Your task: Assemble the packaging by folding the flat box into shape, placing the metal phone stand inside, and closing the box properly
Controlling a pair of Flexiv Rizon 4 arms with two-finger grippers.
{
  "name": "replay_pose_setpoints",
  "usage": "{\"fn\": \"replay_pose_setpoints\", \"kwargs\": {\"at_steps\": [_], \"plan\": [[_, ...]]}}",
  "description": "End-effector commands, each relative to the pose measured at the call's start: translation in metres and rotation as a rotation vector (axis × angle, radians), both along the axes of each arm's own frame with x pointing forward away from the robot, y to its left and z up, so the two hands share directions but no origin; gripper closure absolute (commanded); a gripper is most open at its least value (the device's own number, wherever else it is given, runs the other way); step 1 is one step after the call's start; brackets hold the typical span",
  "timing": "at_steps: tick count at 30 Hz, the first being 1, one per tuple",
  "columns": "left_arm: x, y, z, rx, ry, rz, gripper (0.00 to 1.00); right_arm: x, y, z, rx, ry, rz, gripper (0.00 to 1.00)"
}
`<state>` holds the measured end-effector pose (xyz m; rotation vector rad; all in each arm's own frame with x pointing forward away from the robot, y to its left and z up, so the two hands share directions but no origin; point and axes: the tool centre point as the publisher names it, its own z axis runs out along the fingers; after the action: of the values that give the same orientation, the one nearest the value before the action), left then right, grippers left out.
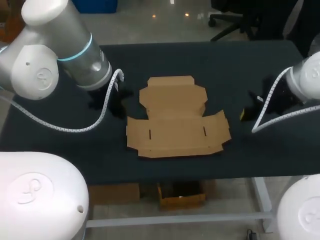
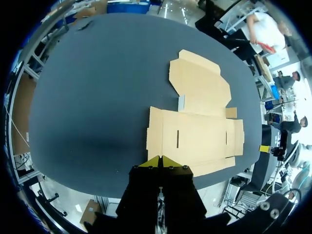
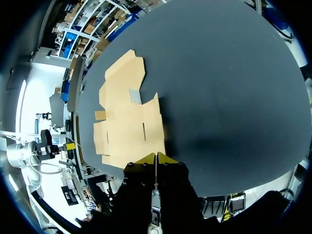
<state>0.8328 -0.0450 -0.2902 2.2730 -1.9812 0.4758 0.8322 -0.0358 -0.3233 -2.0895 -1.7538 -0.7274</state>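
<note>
The flat box (image 1: pixel 176 120) lies unfolded in the middle of the table (image 1: pixel 75 145), between the left gripper (image 2: pixel 161 159) and right gripper (image 3: pixel 156 156), both clenched on nothing; it looks light, thin and bendy at its creases, so is probably best gripped by an outer flap edge

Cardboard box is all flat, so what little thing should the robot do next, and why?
Probably move the left claw to the cardboard box's nearest flap to start folding. The box lies fully flat, and the left claw and right claw are shut, off to its sides, touching nothing.
</note>
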Motion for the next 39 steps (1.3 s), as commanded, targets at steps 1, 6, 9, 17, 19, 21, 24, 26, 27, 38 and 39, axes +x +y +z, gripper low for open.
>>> {"fn": "replay_pose_setpoints", "kwargs": {"at_steps": [1, 6, 9, 17, 19, 21, 24, 26, 27, 38, 39], "plan": [[-0.021, 0.003, 0.001, -0.01, -0.04, 0.013, 1.0, -0.028, -0.007, 0.007, 0.008, -0.042, -0.013, 1.0], [-0.038, 0.0, -0.002, -0.024, -0.037, 0.0, 1.0, -0.044, -0.012, 0.0, 0.017, -0.045, -0.009, 1.0], [-0.048, 0.0, -0.005, -0.039, -0.027, -0.014, 1.0, -0.052, -0.015, -0.005, 0.021, -0.045, -0.006, 1.0], [-0.065, 0.002, -0.014, -0.094, 0.016, -0.046, 1.0, -0.069, -0.022, -0.019, 0.04, -0.05, 0.011, 1.0], [-0.069, 0.002, -0.017, -0.104, 0.028, -0.045, 1.0, -0.073, -0.023, -0.022, 0.047, -0.049, 0.017, 1.0], [-0.072, 0.001, -0.021, -0.112, 0.036, -0.053, 1.0, -0.075, -0.022, -0.024, 0.051, -0.047, 0.021, 1.0], [-0.077, -0.001, -0.025, -0.118, 0.043, -0.057, 1.0, -0.077, -0.021, -0.028, 0.053, -0.044, 0.026, 1.0], [-0.079, -0.001, -0.027, -0.12, 0.046, -0.057, 1.0, -0.078, -0.02, -0.03, 0.055, -0.04, 0.029, 1.0], [-0.08, -0.002, -0.028, -0.127, 0.051, -0.059, 1.0, -0.078, -0.02, -0.031, 0.056, -0.037, 0.03, 1.0], [-0.081, -0.001, -0.031, -0.142, 0.065, -0.035, 1.0, -0.079, -0.02, -0.036, 0.051, -0.01, 0.004, 1.0], [-0.081, -0.001, -0.031, -0.142, 0.065, -0.035, 1.0, -0.079, -0.02, -0.036, 0.051, -0.01, 0.004, 1.0]]}}
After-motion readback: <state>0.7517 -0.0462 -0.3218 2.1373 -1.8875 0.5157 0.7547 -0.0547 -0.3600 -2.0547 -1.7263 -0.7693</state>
